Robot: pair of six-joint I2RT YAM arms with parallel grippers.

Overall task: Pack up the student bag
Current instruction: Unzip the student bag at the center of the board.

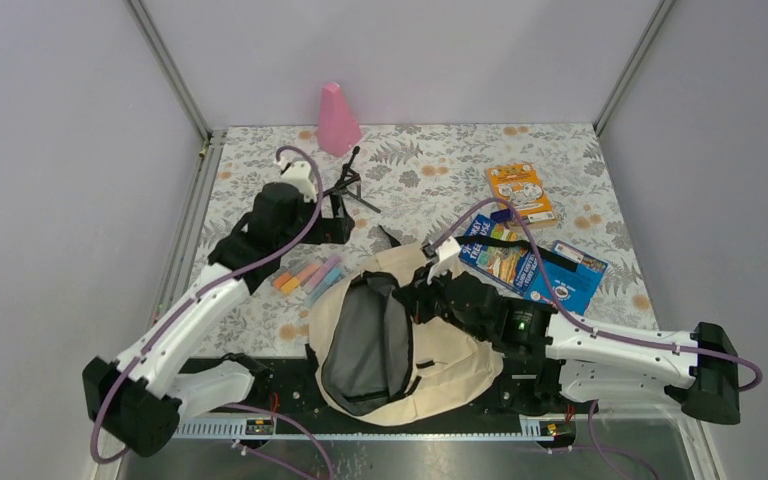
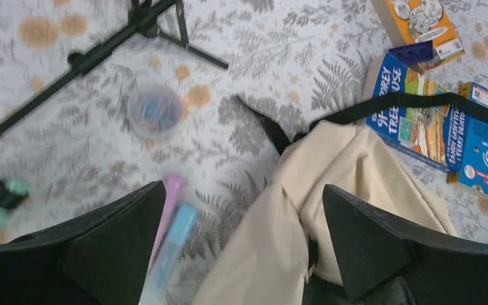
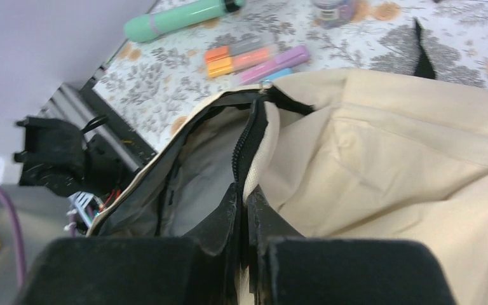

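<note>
Two grippers differ: right gripper (image 3: 246, 196) pinches the student bag (image 3: 406, 146) at its zipper edge, left gripper (image 2: 241, 190) gapes empty.

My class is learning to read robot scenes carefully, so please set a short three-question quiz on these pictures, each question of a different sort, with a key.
1. True or false: the markers lie inside the student bag.
2. Multiple choice: the right gripper is shut on A) the student bag's opening edge, B) a marker, C) a blue book.
3. Short answer: which gripper is open and holds nothing?
Key: 1 false, they lie on the table beside the bag. 2 A. 3 the left gripper.
</note>
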